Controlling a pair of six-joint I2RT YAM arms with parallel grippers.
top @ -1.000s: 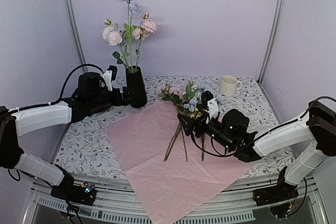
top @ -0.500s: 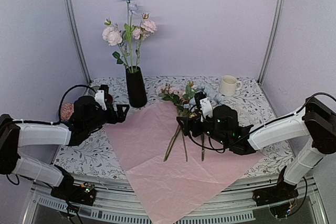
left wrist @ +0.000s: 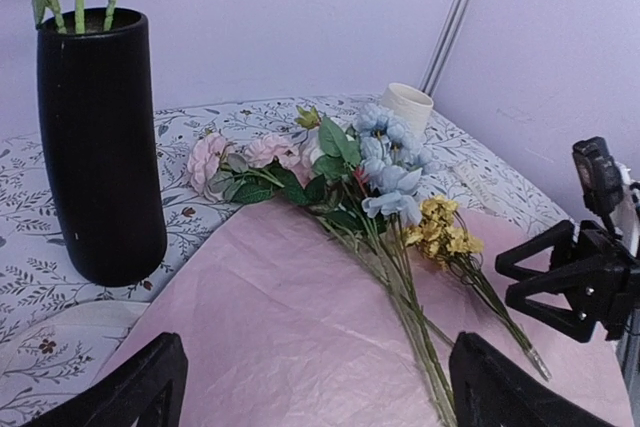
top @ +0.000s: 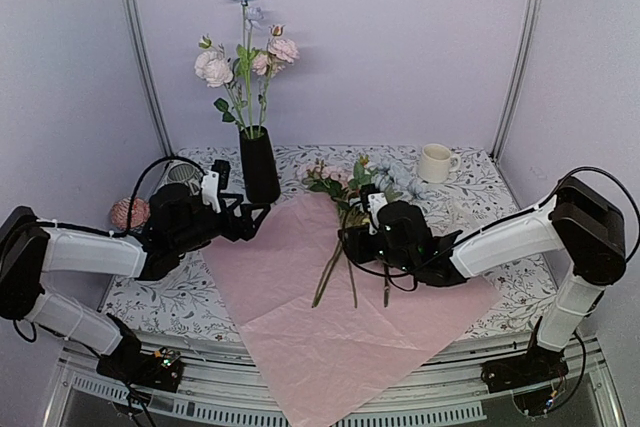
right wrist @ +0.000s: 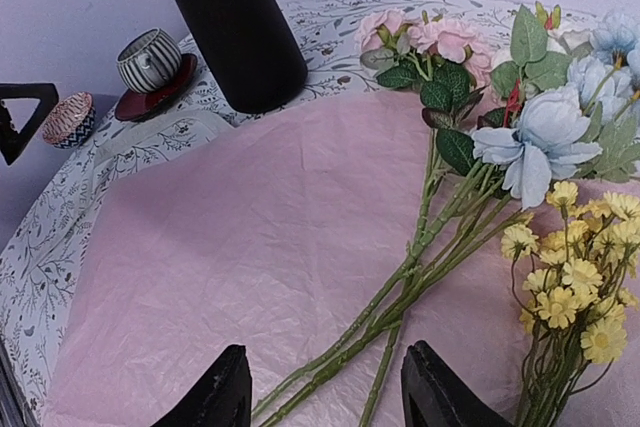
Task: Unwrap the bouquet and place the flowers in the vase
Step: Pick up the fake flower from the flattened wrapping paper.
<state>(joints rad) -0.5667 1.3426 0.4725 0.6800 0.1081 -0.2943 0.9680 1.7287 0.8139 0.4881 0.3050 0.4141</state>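
The black vase stands at the back left with several flowers upright in it. The bouquet lies unwrapped: its pink paper is spread flat, and the other flowers lie on it, stems towards me. My right gripper is low over the paper, jaws apart, with the green stems below its fingers and untouched. My left gripper hovers open over the paper's left corner, just in front of the vase.
A white mug sits at the back right. A striped grey cup on a dark saucer and a small pink woven thing stand left of the vase. The paper overhangs the table's near edge.
My left arm has swung down from beside the vase to the paper's left corner. My right gripper has moved lower and its jaws have narrowed.
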